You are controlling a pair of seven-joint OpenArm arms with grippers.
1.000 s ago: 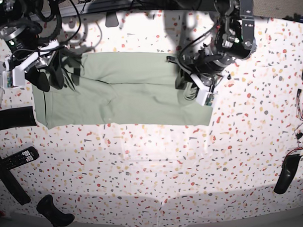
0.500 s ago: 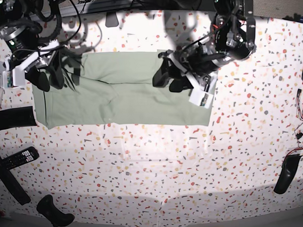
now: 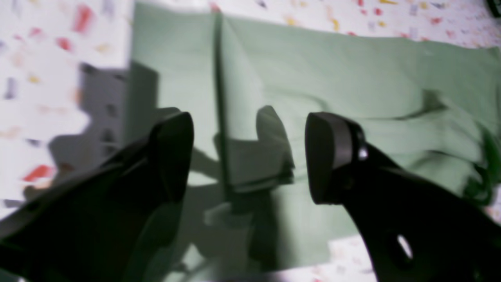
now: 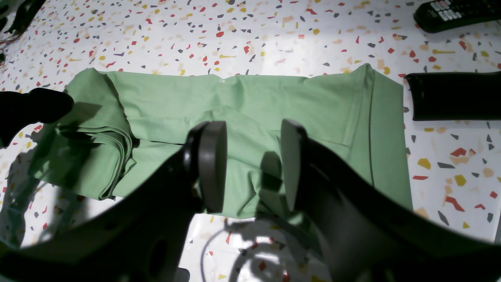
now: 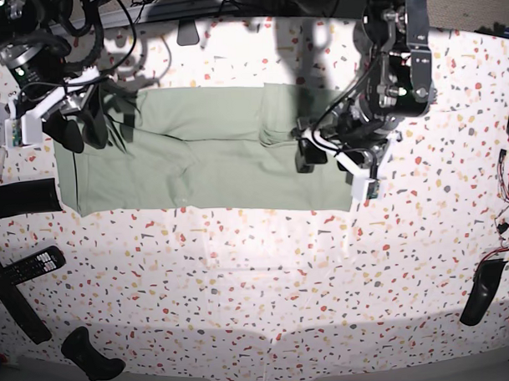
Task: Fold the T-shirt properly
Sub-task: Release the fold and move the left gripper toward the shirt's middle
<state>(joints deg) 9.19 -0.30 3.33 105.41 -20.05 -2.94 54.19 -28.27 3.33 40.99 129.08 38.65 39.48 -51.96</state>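
Left gripper (image 3: 248, 156): jaws spread wide, nothing between them, poised above the T-shirt (image 3: 352, 90). Directly under the gap, a thin dark seam line (image 3: 219, 117) running away from the camera; green cloth fills the view ahead and to the right of the fingers, speckled table (image 3: 47, 58) off to their left. View is blurred, so whether the fingertips touch the cloth cannot be told. In the base view this gripper (image 5: 308, 155) sits over the shirt's folded-in end (image 5: 277, 114).

Right gripper (image 4: 252, 164): jaws parted, empty, over the T-shirt (image 4: 274, 98) near its close edge. Beyond the fingers the shirt lies as a wide band on the terrazzo table (image 4: 235, 31); left of them, a stacked fold of several layers (image 4: 101, 156). To the right, a dark seam (image 4: 370, 129), then a black rectangular object (image 4: 450, 96) just off the cloth, and a remote control (image 4: 454, 11) farther out.

Base view: shirt (image 5: 195, 159) spread flat between both arms.
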